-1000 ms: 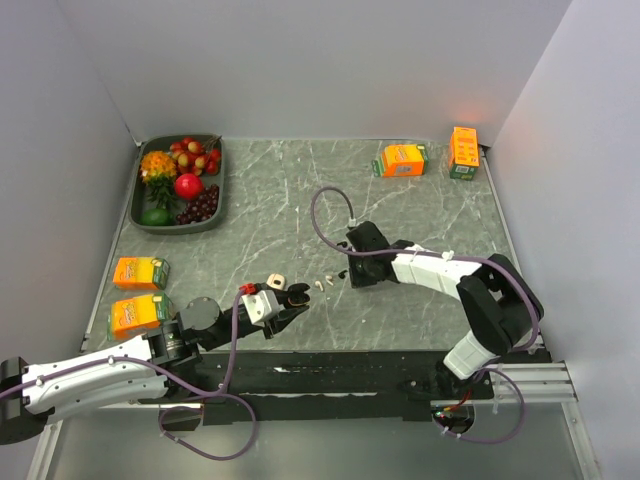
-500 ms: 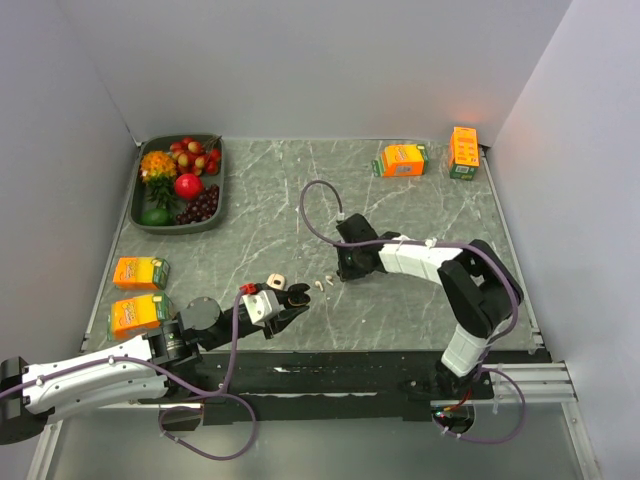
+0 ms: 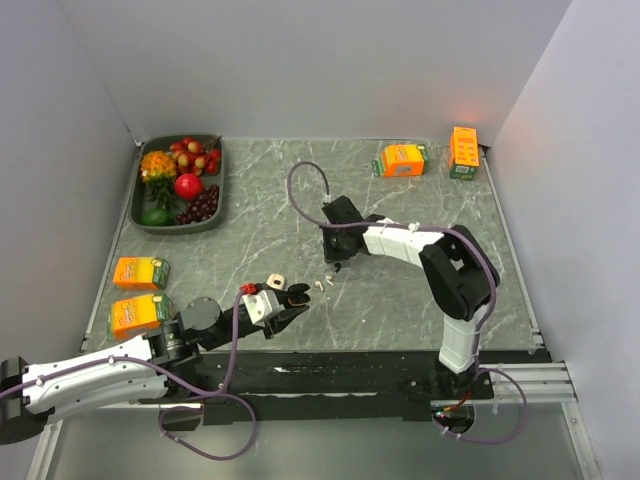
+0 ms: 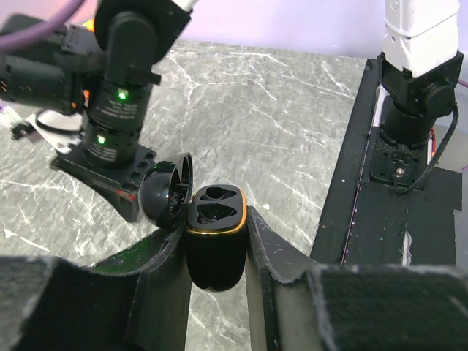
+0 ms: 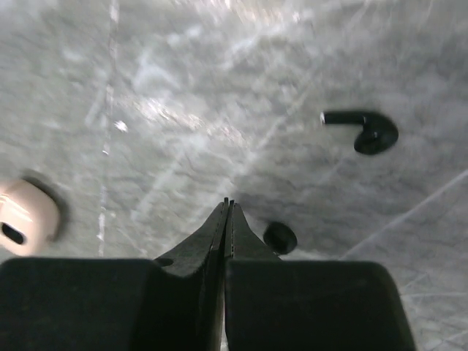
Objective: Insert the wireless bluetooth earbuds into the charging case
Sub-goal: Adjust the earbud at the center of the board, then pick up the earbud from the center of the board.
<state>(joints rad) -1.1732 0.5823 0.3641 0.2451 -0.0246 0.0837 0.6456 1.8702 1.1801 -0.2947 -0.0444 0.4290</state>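
Flanking grey marble tbl (image 3: 270, 205): pale walls (image 3: 320, 60).

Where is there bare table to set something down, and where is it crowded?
Free: far middle, between fruit tray and far cartons; also right of the right arm. Crowded: between left gripper and right gripper, around the earbuds.

i've got the left arm lying low and reaching right, left gripper (image 3: 293, 297) clamped on the charging case (image 4: 214, 252). the right arm bends leftward, right gripper (image 5: 227, 208) pinched closed, tips pointing down.
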